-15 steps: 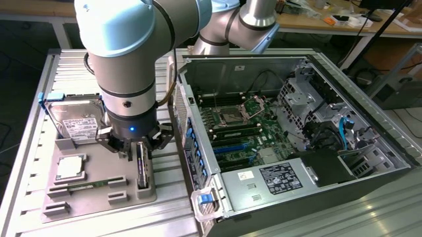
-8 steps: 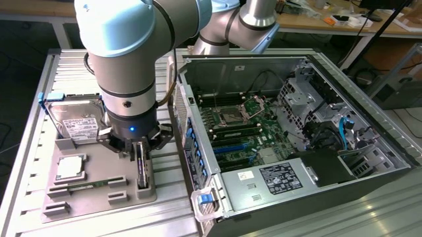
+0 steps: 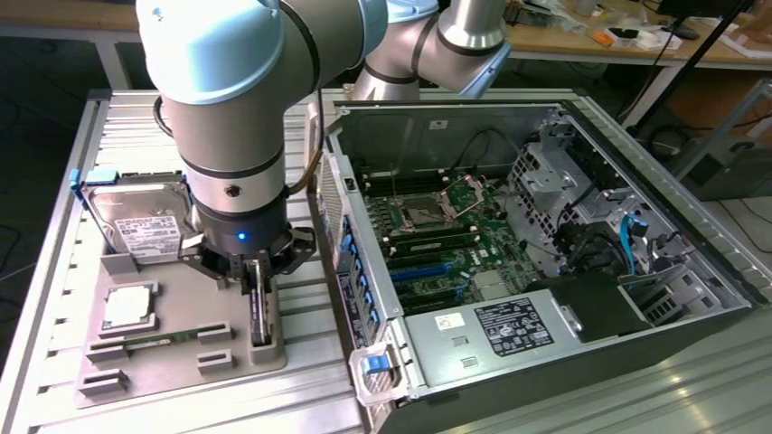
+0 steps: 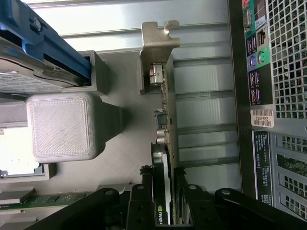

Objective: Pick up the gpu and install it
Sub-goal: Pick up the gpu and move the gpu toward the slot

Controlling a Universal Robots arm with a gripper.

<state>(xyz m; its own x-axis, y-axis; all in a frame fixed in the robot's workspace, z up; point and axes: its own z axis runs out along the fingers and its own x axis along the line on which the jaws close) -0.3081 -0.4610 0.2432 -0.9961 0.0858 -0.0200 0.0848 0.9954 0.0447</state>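
Observation:
The gpu [image 3: 258, 312] stands on its long edge in a slot at the near right of the grey holder tray [image 3: 181, 366]. It looks dark and thin, with a silvery bracket at its far end. My gripper [image 3: 257, 276] reaches straight down over it, its jaws on either side of the card. In the wrist view the gpu [image 4: 168, 120] runs away from the black fingers [image 4: 146, 194], which press against both of its faces near the end with the green logo. The gripper [image 4: 164, 191] is shut on the card, which sits in its slot.
On the tray lie a silver hard drive [image 3: 139, 221], a processor [image 3: 127, 307] and a green memory stick [image 3: 157, 342]. The open computer case [image 3: 675, 298] stands at the exterior view's right, motherboard [image 3: 435, 235] exposed. Its rear panel [image 4: 278, 72] runs close beside the card.

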